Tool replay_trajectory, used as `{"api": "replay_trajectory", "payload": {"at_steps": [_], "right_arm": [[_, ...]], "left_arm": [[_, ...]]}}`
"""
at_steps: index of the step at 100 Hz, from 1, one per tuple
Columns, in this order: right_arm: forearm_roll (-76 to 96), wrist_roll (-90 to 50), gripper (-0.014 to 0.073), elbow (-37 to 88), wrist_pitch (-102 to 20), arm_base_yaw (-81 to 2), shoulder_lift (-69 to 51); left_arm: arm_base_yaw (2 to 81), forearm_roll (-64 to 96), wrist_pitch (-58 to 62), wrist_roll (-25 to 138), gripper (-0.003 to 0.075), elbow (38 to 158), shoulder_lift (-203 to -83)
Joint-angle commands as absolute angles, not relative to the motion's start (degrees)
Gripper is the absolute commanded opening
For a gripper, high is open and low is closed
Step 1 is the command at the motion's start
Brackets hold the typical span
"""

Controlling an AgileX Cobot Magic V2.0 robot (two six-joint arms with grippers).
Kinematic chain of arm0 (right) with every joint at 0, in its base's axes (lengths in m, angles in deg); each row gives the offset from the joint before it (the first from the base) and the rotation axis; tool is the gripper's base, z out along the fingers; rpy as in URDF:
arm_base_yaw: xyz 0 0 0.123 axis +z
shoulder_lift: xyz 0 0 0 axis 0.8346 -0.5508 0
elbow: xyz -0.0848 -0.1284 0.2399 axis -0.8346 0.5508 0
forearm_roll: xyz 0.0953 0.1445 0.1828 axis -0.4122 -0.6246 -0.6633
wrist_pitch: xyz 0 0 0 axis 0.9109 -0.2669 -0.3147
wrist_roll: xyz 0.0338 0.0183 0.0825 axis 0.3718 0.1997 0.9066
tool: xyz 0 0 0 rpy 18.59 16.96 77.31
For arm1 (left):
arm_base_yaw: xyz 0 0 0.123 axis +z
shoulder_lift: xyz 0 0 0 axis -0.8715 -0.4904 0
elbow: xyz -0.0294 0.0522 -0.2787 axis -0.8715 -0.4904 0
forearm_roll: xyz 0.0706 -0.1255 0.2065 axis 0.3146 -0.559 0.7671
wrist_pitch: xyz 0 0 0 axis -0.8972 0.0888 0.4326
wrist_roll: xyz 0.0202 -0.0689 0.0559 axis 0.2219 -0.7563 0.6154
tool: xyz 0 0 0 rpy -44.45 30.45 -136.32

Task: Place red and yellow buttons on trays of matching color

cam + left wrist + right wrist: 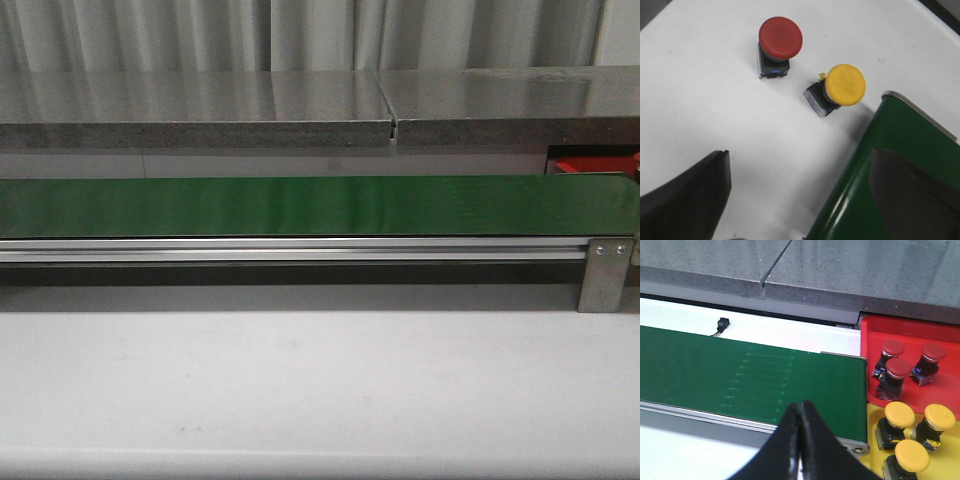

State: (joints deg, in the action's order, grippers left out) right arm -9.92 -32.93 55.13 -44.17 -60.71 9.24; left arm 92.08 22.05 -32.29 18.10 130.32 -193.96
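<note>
No legible markings. Left gripper (795,200) fingers spread, empty, above a red button (780,40) and yellow button (844,86) standing apart on the white bench (700,100), beside the green belt (900,150) end. Right gripper (800,440) fingers pressed together over the belt; red tray (910,330) holds three red buttons (yellow tray (872,420) three yellow).

Even, bright overhead light throughout; pale glare streaks the green conveyor belt (300,205) and grey counter (200,100); soft shadows pool beside the buttons; nearby gripper fingers (685,200) blur.
</note>
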Motion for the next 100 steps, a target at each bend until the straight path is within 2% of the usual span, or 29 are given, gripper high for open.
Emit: {"api": "replay_trajectory", "payload": {"at_steps": [1,47,100], "right_arm": [[-10.0,-33.3,-0.0076,53.7,-40.4,-60.7,9.5],[-10.0,-33.3,-0.0076,53.7,-40.4,-60.7,9.5],[-10.0,-33.3,-0.0076,53.7,-40.4,-60.7,9.5]], "left_arm": [[92.1,21.8,-31.8,14.2,0.0564,135.1,-194.5],[92.1,24.7,-33.2,6.9,0.0564,151.6,-208.5],[91.2,19.8,-24.0,6.9,0.0564,153.6,-214.8]]}}
